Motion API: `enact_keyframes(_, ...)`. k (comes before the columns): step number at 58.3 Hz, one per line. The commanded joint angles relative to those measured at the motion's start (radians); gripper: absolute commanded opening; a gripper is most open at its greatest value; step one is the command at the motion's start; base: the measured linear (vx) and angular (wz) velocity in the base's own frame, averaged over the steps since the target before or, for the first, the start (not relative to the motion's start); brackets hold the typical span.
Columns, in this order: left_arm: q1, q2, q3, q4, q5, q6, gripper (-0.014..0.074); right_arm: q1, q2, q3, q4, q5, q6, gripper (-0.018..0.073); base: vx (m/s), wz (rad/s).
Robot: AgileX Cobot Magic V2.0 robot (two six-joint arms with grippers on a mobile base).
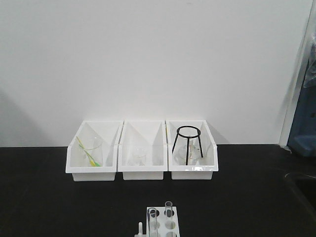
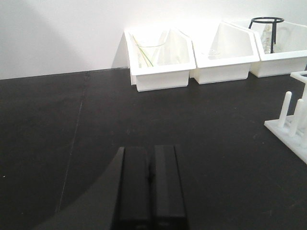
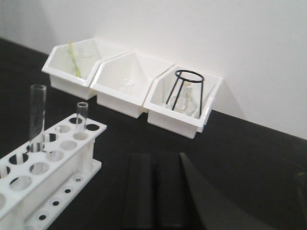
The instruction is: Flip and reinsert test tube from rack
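Note:
The white rack (image 1: 163, 226) stands at the front middle of the black table, cut off by the bottom edge. Two clear test tubes stand upright in it, one on the left (image 1: 152, 219) and one on the right (image 1: 169, 213). In the right wrist view the rack (image 3: 48, 167) is at the left with a taller tube (image 3: 37, 117) and a shorter tube (image 3: 82, 120). The rack's pegs (image 2: 290, 120) show at the right of the left wrist view. My left gripper (image 2: 150, 151) is shut and empty, left of the rack. My right gripper (image 3: 154, 158) is shut and empty, right of the rack.
Three white bins line the back wall. The left bin (image 1: 94, 153) holds a beaker with a yellow-green stick, the middle bin (image 1: 142, 153) a small beaker, the right bin (image 1: 191, 150) a black wire tripod (image 1: 188, 143) over a flask. A blue object (image 1: 303, 133) stands at far right.

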Motion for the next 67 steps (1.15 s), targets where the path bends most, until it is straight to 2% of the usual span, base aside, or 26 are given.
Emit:
enact_keyframes(1, 0.0, -0.008, -0.004, -0.004, -0.08, -0.009, -0.0006, -0.092, -0.066, 0.026, 0.186, -0.04, -0.149, -0.0011, 0.0, 0.0)
enact_keyframes(7, 0.0, -0.008, -0.004, -0.004, -0.08, -0.009, -0.0006, -0.211, -0.161, 0.123, 0.297, -0.08, -0.256, -0.0011, 0.0, 0.0)
enact_keyframes(14, 0.0, -0.008, -0.004, -0.004, -0.08, -0.009, -0.0006, -0.303, -0.287, 0.231, 0.369, -0.131, -0.275, -0.0011, 0.0, 0.0)
enact_keyframes(20, 0.0, -0.008, -0.004, -0.004, -0.08, -0.009, -0.0006, -0.342, -0.401, 0.299, 0.398, -0.141, -0.274, -0.0011, 0.0, 0.0)
enact_keyframes(67, 0.0, -0.008, -0.004, -0.004, -0.08, -0.009, -0.0006, -0.349, -0.425, 0.299, 0.389, -0.111, -0.274, -0.0011, 0.0, 0.0)
